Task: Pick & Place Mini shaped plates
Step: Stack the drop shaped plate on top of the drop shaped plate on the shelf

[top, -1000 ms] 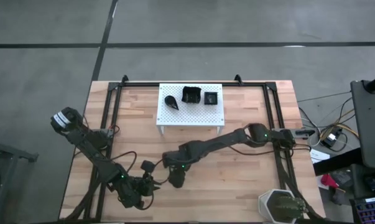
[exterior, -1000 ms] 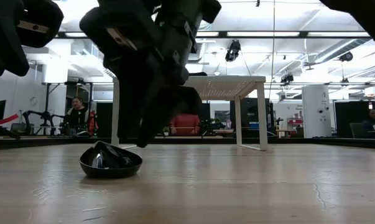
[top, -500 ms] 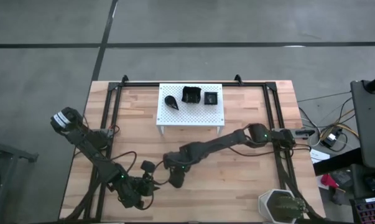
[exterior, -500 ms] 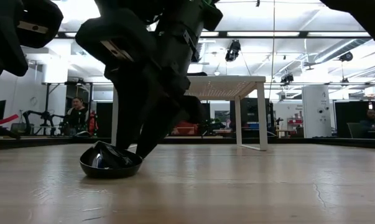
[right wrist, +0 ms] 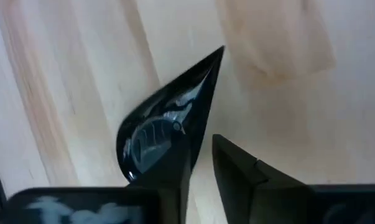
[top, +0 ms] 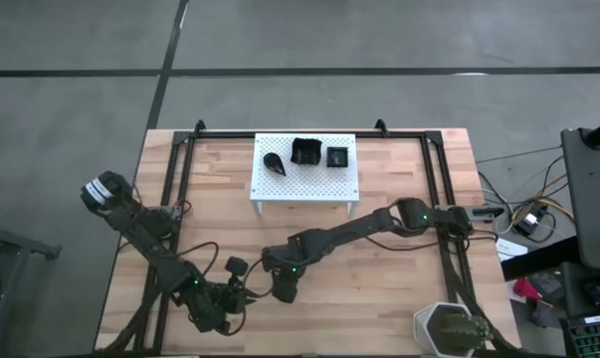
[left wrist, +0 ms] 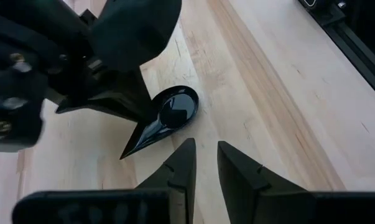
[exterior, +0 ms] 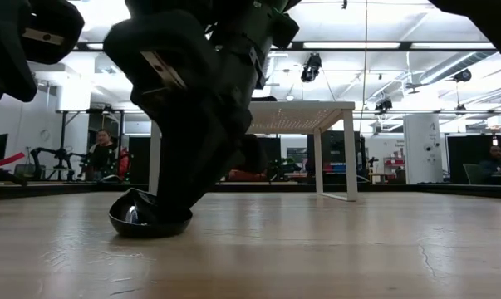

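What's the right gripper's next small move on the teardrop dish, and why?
Probably finish closing, then a short straight lift. The right gripper is still closing on the rim of the teardrop dish, which sits on the table. The left gripper waits beside it, so rise clear first.

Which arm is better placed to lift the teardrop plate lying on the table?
The right. The right gripper is down at the teardrop plate, one of its fingers over the rim. The left gripper sits back from it, holding nothing.
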